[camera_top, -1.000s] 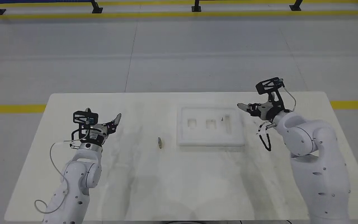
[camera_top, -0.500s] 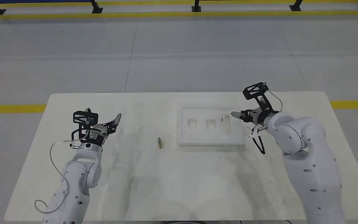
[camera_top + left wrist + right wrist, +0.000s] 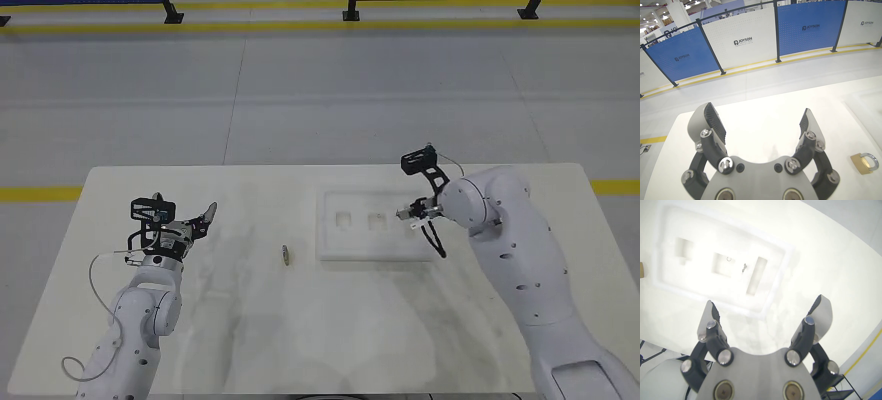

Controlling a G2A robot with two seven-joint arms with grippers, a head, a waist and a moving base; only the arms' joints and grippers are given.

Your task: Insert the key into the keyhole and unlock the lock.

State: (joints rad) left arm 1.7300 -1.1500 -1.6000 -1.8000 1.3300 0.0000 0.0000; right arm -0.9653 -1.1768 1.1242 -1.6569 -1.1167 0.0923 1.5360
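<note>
A brass padlock with a silver shackle lies on the white table, between the two arms; the left wrist view has the padlock off to one side of my left gripper. That gripper is open, holds nothing, and hovers over the table's left part. A small dark key lies in the white foam tray, between two recesses. My right gripper is open and holds nothing, above the tray's right end, a short way from the key.
The foam tray sits right of the table's middle and has three recesses. A tiny ring lies in the middle recess. Black fence posts and yellow floor lines stand beyond the table's far edge.
My right arm has swung left from the table's right side to over the tray's right end, with the gripper turned down toward the tray. The left arm and padlock have not moved.
</note>
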